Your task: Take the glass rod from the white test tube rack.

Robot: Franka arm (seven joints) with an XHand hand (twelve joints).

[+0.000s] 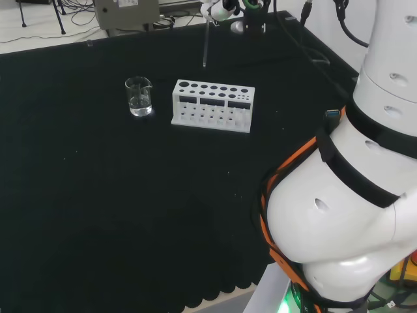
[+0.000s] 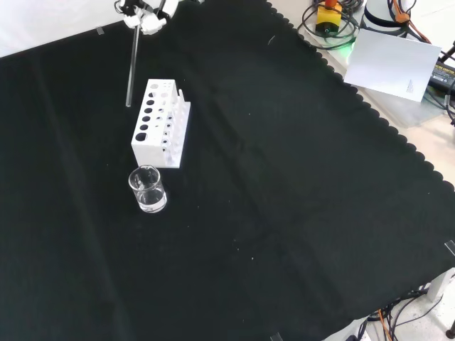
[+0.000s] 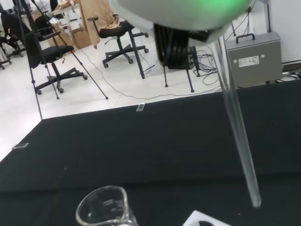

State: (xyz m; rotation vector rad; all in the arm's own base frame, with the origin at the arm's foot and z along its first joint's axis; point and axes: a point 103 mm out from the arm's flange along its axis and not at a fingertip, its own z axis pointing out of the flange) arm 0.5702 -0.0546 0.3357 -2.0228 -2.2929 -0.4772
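We see the black tabletop (image 2: 298,213) carrying a white test tube rack (image 2: 162,135) whose holes look empty. A small glass beaker (image 2: 147,190) stands at the rack's 6 o'clock in the front view, holding perhaps a little clear liquid. The hand (image 2: 146,15), fingers pinched on the glass rod (image 2: 131,67), holds it upright, clear above the rack, so we judge it lifted free.

The clear glass rod (image 2: 131,67) hangs upright, apparently clear above the white test tube rack (image 2: 162,123).
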